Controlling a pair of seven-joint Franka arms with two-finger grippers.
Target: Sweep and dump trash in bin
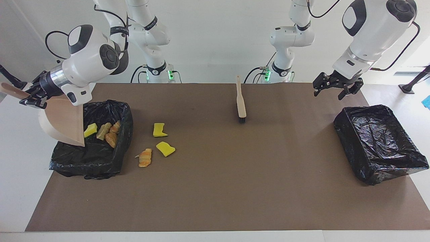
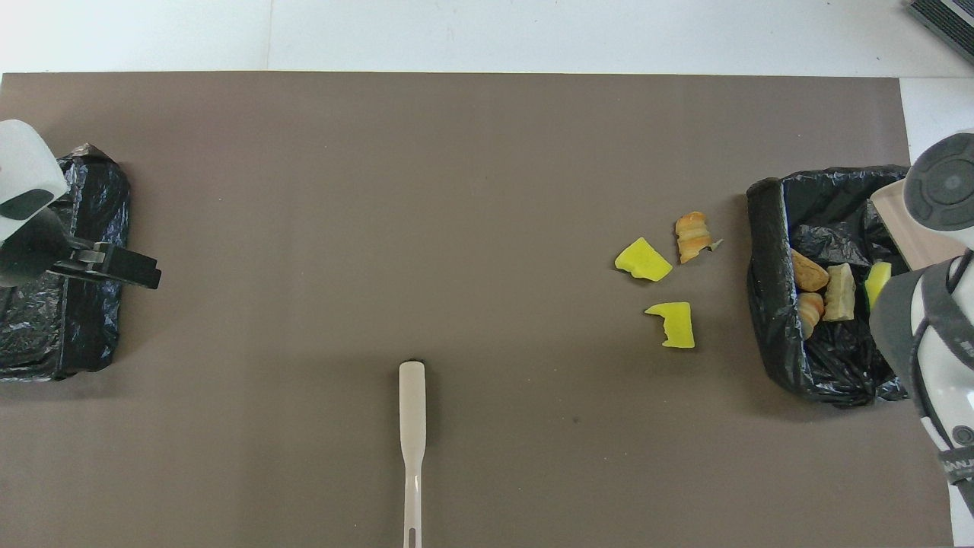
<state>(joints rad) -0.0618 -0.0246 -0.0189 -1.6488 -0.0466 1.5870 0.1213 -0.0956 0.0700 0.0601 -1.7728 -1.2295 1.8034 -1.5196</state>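
Dustpan (image 1: 63, 122) tipped steeply over the black-lined bin (image 1: 111, 168) at the right arm's end, lip down inside it; right gripper (image 1: 32, 95) clamped on the handle, which points to ten o'clock in the facing view; four scraps (image 1: 105, 131) already in the bin; three scraps of trash (image 1: 156, 144) lie on the brown mat (image 1: 215, 188) just beside the bin, at its three o'clock. Left gripper (image 1: 336, 88) hangs wide and empty above the second bin (image 1: 379, 144). Brush (image 1: 240, 101) lies mid-table, long axis twelve to six, bristles away from the robots; open mat all round it.
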